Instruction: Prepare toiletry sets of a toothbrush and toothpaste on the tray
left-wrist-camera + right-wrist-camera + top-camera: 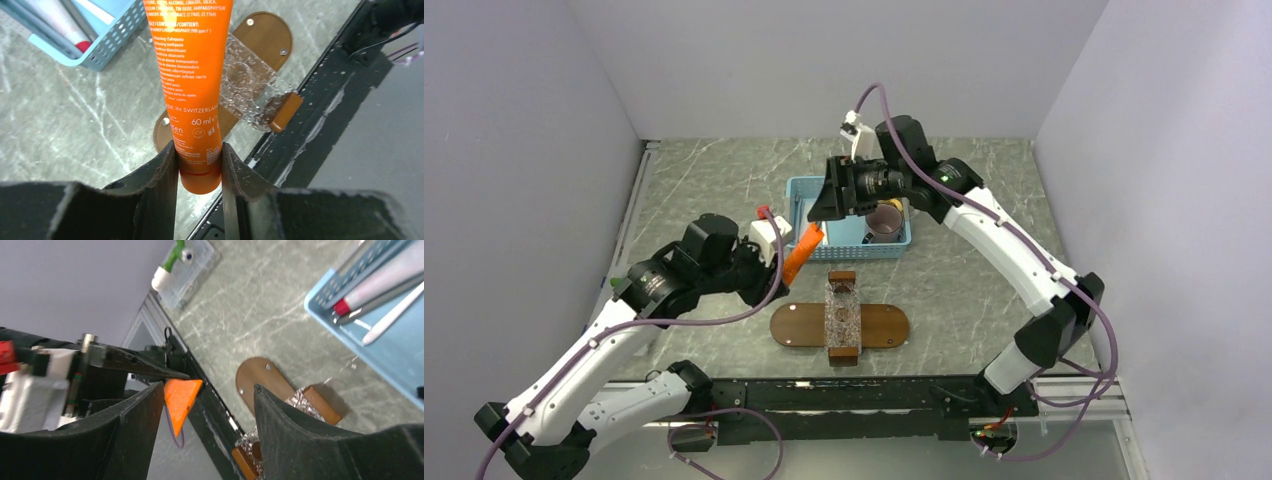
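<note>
We have the tray at the front-centre of the table, long side running left-right. A bar lies crosswise over its middle, ends sticking out front and back. The basket sits behind the tray, apart from it. In it we see a cup at near right and a tube toward the left. The toothpaste is off the table, pinched at one end in the left gripper, just left of the basket's near-left corner, behind-left of the tray. The right gripper hangs over the basket's left half, jaws apart, nothing between.
</note>
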Controlling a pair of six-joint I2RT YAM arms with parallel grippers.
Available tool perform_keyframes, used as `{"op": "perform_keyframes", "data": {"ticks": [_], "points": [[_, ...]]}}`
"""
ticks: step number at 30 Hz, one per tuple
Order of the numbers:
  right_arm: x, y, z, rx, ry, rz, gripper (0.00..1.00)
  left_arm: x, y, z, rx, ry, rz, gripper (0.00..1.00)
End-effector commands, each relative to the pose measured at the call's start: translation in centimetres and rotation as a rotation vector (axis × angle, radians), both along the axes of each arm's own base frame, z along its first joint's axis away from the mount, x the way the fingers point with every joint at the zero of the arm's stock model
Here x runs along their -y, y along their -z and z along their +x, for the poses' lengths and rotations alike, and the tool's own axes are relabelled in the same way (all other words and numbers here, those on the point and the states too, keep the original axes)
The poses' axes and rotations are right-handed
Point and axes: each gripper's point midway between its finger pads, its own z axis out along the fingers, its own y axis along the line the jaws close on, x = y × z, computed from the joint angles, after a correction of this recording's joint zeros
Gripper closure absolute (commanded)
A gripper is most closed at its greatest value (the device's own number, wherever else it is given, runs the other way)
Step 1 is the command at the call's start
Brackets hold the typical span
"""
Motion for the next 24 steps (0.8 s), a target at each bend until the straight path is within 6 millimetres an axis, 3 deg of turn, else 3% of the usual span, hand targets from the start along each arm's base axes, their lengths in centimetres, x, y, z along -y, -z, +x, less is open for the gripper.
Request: {"op": "perform_keyframes", "data": {"ticks": [1,12,18,24], "points": [[-0.3,0.9,-2.0,-0.125,-0.078,-0.004,0.33,-0.9,-1.7,1.5,0.129,-0.045,0.074,1.00],[-1.6,2.7,-4.1,-0.279,-0.187,0.076,0.41,-0.9,-0.7,1.5,0.161,-0.048,0.160,1.00],[-1.8,3.6,-4.4,-0.326,-0.187,0.085,0.58,-0.7,-0.7,1.4,0.163,-0.037,0.160,1.00],[-2.0,3.3,-4.1,-0.329,-0.171,0.100,0.60,-0.5,-0.9,0.9,0.159,-0.022,0.147,1.00]]}}
